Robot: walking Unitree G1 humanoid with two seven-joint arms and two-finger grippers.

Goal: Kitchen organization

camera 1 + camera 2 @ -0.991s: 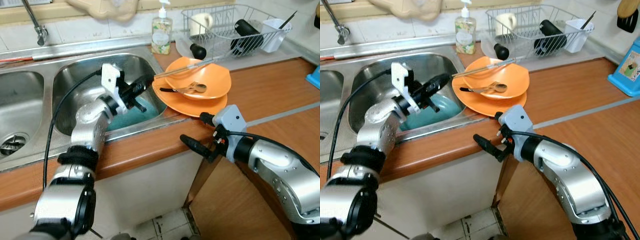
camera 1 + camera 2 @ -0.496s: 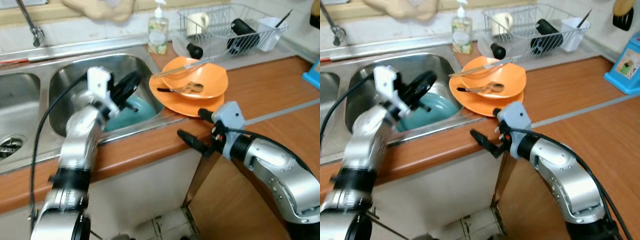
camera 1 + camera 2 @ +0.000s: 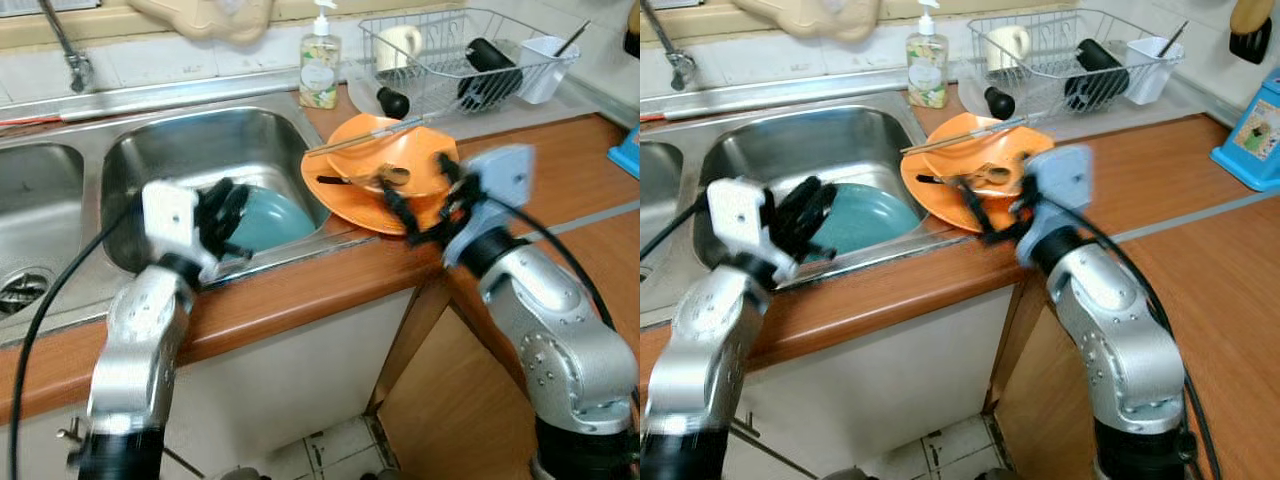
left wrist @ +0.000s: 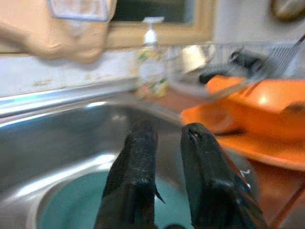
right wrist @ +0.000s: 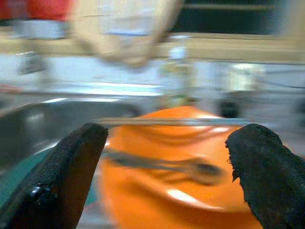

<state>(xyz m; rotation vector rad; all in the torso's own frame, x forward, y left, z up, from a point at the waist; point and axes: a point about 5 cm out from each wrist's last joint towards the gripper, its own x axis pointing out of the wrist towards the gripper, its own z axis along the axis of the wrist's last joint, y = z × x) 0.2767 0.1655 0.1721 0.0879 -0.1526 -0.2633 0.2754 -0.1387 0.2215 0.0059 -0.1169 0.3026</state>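
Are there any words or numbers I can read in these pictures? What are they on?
No text can be read here.
soap bottle: it has a label, too small to read.
blue box: it has a printed picture, any words too small to read.
white tag high on the wall: too blurred to read.

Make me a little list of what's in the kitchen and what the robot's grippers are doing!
sink: steel basin, holds a teal plate
counter: orange bowl stacked on an orange plate, cutlery in the bowl
behind: soap bottle, dish rack
left gripper: over the teal plate, fingers nearly together
right gripper: open, at the orange dishes
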